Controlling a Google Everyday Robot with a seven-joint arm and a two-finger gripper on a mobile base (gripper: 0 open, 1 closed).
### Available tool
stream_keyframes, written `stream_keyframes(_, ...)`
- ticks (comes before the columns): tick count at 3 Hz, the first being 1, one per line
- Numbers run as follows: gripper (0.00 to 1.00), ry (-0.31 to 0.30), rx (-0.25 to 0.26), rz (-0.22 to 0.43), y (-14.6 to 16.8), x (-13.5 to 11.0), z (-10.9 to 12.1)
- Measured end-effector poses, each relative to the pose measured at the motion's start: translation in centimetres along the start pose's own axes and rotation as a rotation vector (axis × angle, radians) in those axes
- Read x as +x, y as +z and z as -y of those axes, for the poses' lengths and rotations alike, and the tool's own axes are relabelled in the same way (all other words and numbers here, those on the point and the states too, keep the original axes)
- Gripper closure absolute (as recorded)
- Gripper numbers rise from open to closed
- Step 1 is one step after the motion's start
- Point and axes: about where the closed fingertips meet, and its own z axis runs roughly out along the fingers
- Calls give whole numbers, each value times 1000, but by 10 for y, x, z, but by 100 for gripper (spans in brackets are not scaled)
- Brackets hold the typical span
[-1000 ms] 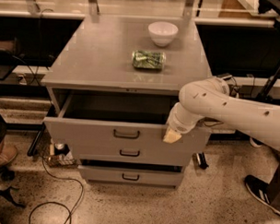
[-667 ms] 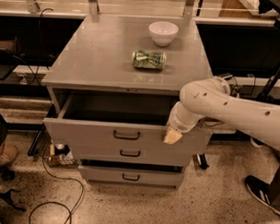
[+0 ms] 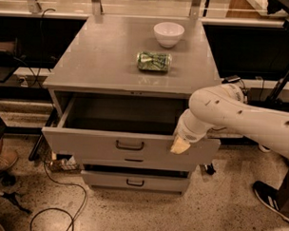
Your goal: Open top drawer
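Top drawer (image 3: pixel 129 148) open; bent arm's (image 3: pixel 239 116) jaws at front.

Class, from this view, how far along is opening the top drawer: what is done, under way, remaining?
Done: the top drawer stands pulled well out, its interior exposed. In hand: the gripper sits at the front panel, right of the black handle. Left: little, perhaps only withdrawing the arm.
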Motion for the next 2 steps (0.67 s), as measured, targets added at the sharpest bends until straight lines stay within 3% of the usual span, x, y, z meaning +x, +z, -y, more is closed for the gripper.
stream_keyframes(1,100,5,-29,-10,-1,10,-19)
stream_keyframes(2,100,5,-29,-10,-1,10,-19)
